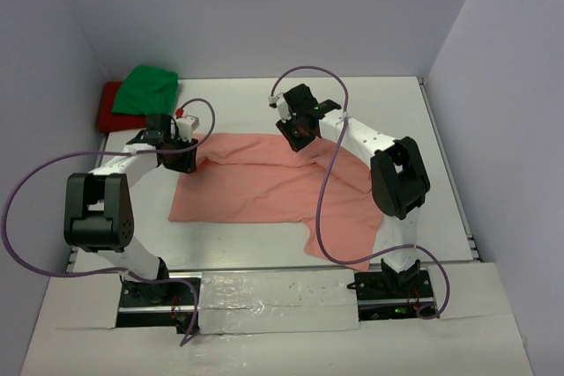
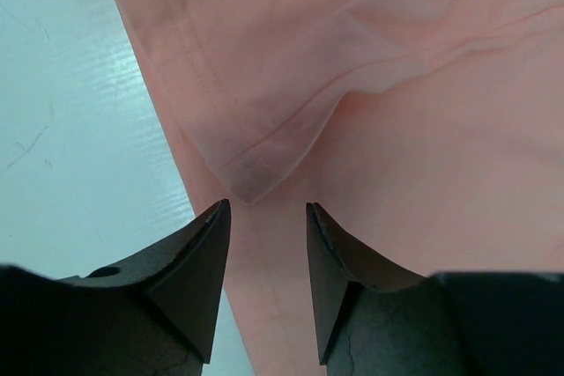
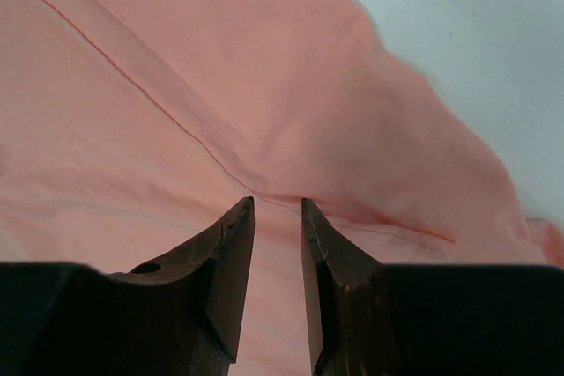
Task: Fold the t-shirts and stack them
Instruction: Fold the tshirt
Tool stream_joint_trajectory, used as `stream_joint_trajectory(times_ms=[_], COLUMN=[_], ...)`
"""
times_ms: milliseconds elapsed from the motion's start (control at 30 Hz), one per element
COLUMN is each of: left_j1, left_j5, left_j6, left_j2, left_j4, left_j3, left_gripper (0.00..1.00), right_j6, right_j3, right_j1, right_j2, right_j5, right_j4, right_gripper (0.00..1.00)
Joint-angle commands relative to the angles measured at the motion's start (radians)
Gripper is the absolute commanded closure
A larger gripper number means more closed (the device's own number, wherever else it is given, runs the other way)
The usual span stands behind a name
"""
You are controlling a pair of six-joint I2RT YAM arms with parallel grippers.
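So here's where I'm at. The salmon-pink t-shirt [image 1: 264, 182] is lying spread out on the surface [image 1: 238, 107] right under both my hands, reaching back towards my bases. It's mostly flat, with some rumpling along its far edge.

My left hand [image 1: 183, 158] is over the shirt's left far corner. From the wrist, my left hand [image 2: 267, 209] has its fingers [image 2: 198, 270] spread with a clear gap. I only see pink cloth lying below that gap, nothing clamped in it. Just ahead of the tips there's a folded-over bottom hem [image 2: 256, 165] with stitching, and bare surface [image 2: 79, 112] off to the left.

My right hand [image 1: 295, 134] is over the far edge of the same shirt, towards its right end. In that wrist view my right hand [image 3: 277, 202] has its fingers [image 3: 225, 270] closer together, with a narrow slot between them. A seam [image 3: 132, 77] runs in towards the tips and the cloth creases away to the right. I'm not pinching fabric there, just hovering above it.

Out past my left hand and off to its left, the green t-shirt [image 1: 148, 90] sits bunched on top of the red t-shirt [image 1: 110, 107], well apart from the pink one.
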Motion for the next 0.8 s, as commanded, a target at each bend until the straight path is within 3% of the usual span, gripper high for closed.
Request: stream_joint_trajectory(times_ms=[0, 567, 767], left_j1=[0.003, -0.043, -0.053], left_j5=[-0.009, -0.119, -0.13], left_j6=[0.03, 0.032, 0.033], left_j2=[-0.015, 0.008, 0.031], left_j4=[0.005, 0.233, 0.282], left_j3=[-0.018, -0.076, -0.095], left_gripper=[0.51, 0.47, 0.5], right_j6=[-0.015, -0.023, -0.026], right_j3=[0.004, 0.009, 0.004], right_j1=[-0.006, -0.008, -0.008], right_j2=[-0.052, -0.048, -0.046], right_j5=[-0.007, -0.042, -0.046], right_j4=[-0.002, -0.021, -0.022], right_gripper=[0.64, 0.64, 0.64])
